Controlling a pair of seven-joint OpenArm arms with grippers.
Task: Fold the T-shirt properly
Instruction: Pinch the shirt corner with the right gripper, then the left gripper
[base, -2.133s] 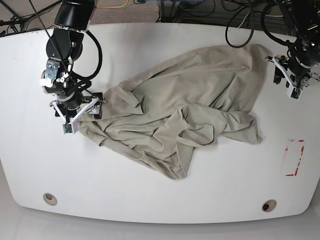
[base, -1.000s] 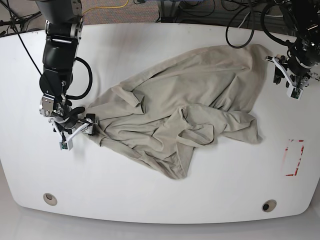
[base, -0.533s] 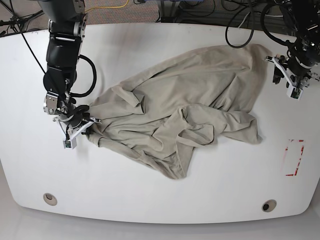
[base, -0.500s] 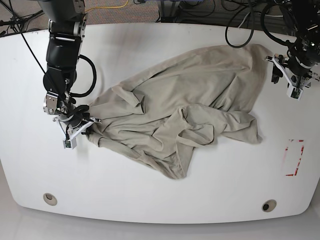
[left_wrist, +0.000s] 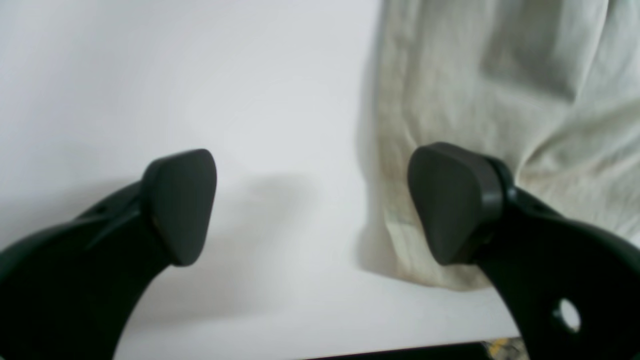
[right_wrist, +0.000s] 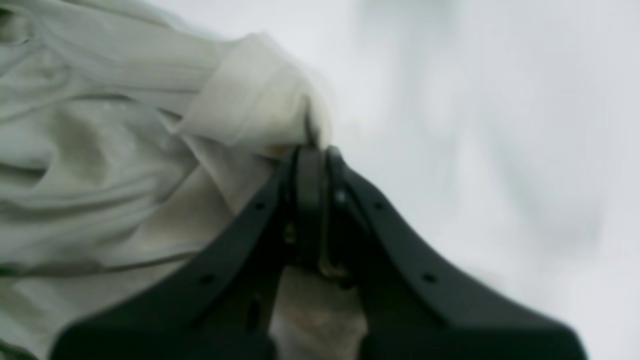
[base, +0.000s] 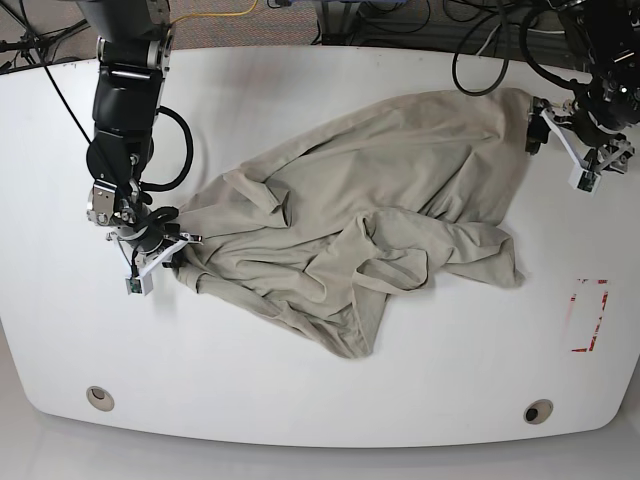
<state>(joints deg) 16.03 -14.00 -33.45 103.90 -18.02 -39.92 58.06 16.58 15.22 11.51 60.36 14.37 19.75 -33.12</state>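
The T-shirt (base: 370, 215) lies crumpled on the white table (base: 300, 390), its long axis running on a slant from the corner near the table's top right, as the base view shows it, down toward the middle of the left side, with a bunched tongue of cloth hanging toward the near edge. The right gripper (right_wrist: 312, 150) has its jaws pressed together on a rolled hem at the shirt's left end, a fold of fabric pinched between them, so that end is in hand. The left gripper (left_wrist: 315, 200) stands with its jaws wide apart at the shirt's far right corner: one pad (left_wrist: 452, 200) sits over the hemmed edge and the other over bare table, so the cloth lies just to the inner side of that hand and is not gripped. The coming move turns, in my judgement, on this corner: the left gripper is the nearer arm and needs only to settle over the hem and close, after which both ends could be drawn apart along the slant to spread the shirt flat. The table looks smooth and bare around the shirt, apart from a red-outlined mark (base: 588, 315) to the shirt's right, leaving room for spreading.
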